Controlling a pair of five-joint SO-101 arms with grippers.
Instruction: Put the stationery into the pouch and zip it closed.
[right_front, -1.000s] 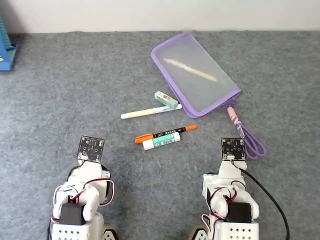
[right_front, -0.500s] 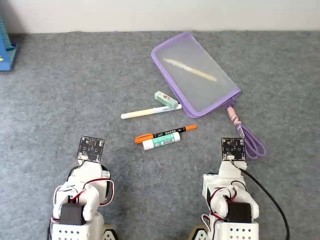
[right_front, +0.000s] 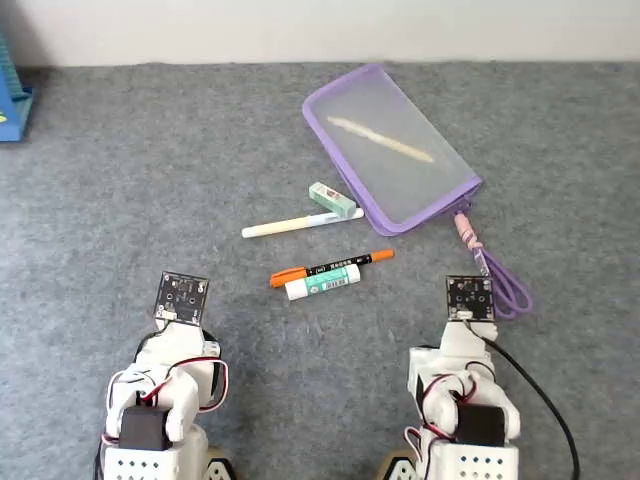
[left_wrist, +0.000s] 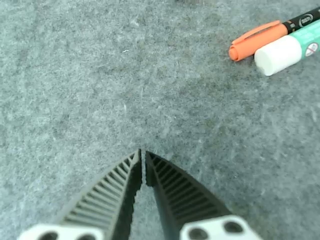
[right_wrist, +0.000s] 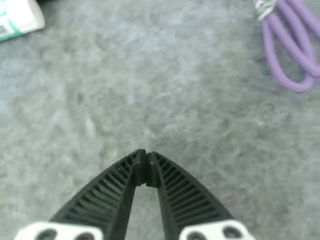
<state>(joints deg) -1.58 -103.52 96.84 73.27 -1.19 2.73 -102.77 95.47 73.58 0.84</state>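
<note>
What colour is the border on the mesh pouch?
Purple: the translucent mesh pouch has a purple fabric border, clearest in the high view.

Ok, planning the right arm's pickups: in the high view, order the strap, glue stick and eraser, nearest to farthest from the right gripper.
1. Purple strap, close beside the right gripper, on its right.
2. Glue stick, to its left, mid-table.
3. Eraser, farther out, by the pouch edge.
</note>
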